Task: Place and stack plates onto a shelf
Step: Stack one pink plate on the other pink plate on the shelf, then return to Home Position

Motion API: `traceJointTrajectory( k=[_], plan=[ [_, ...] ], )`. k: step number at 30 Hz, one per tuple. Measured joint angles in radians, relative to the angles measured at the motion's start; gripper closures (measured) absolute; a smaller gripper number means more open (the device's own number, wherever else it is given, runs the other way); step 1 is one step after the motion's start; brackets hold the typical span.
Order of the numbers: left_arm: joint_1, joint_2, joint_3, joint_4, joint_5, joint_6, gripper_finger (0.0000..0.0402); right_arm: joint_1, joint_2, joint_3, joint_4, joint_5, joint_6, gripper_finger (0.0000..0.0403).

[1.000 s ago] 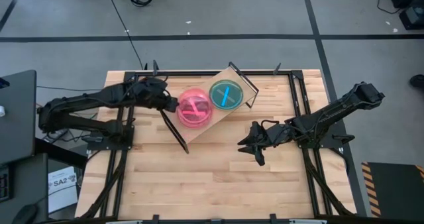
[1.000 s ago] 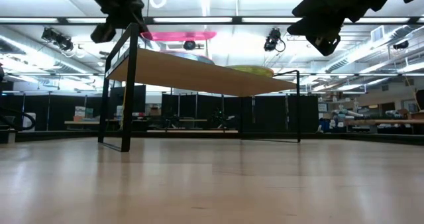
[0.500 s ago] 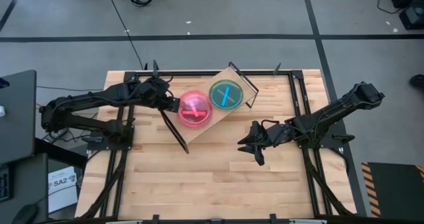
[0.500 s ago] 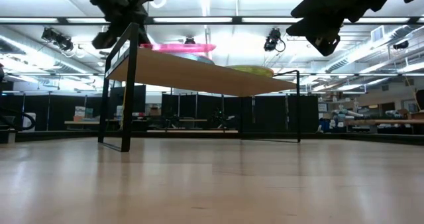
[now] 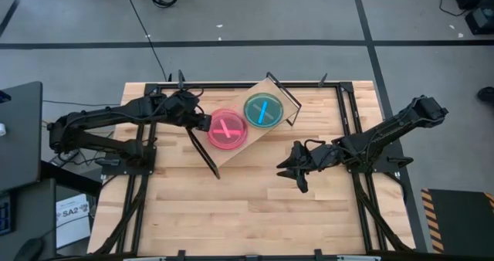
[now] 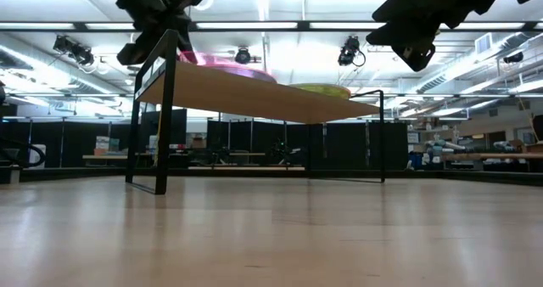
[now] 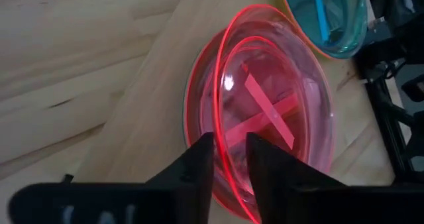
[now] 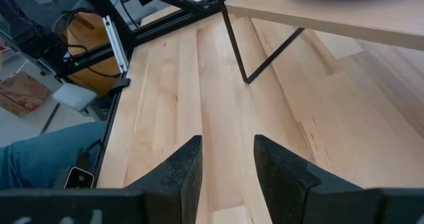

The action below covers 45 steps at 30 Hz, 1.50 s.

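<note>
**A:** What are your jaws doing?

**B:** My left jaws have just let go a bit. My right jaws are apart and hold nothing.

**A:** From above?

**B:** The pink plate (image 5: 228,129) now lies tilted on the shelf (image 5: 220,156), beside the blue-green plate (image 5: 262,110).

**A:** From low down?

**B:** It has come down.

**A:** Left wrist?

**B:** Its rim sits loose between my left jaws. I think it's almost placed.

From overhead I see the whole counter (image 5: 255,207); the low camera looks level under the shelf (image 6: 254,92). My left wrist camera sits close over the pink plates (image 7: 271,118), probably the same stack seen from overhead.
</note>
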Motion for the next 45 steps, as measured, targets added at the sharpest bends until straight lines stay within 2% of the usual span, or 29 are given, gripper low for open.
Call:
traceJointTrajectory(
  k=[7,18,22,25,27,29,37,41,45],
  plan=[
    [0.000,-0.002,0.000,-0.001,0.002,-0.003,0.0266,0.000,0.000,0.000,0.000,0.000,0.000,0.0260],
    [0.000,-0.091,0.000,-0.002,0.034,-0.004,0.0262,0.000,0.000,0.000,0.000,0.000,0.000,0.0260],
    [0.000,-0.133,0.000,-0.010,0.099,-0.001,0.0262,0.000,0.000,0.000,0.000,-0.001,0.000,0.0260],
    [-0.007,-0.173,0.000,-0.020,0.189,0.052,0.0263,0.000,0.000,0.000,0.000,-0.001,0.000,0.0260],
    [-0.032,-0.201,0.000,-0.020,0.206,0.079,0.0266,0.000,0.000,0.000,0.000,-0.001,0.000,0.0260],
    [-0.074,-0.226,0.000,-0.012,0.168,0.093,0.0272,0.000,0.000,0.000,0.000,-0.001,0.000,0.0260],
    [-0.277,-0.250,0.000,0.122,-0.146,0.367,0.0310,-0.009,0.000,0.000,0.031,0.000,0.000,0.0264],
    [-0.311,-0.242,0.000,0.239,-0.182,0.482,0.0347,-0.029,0.000,0.000,0.104,-0.007,0.000,0.0288],
    [-0.317,-0.259,0.000,0.313,-0.183,0.587,0.0392,-0.052,-0.021,0.000,0.140,-0.087,0.000,0.0343]
  ],
)
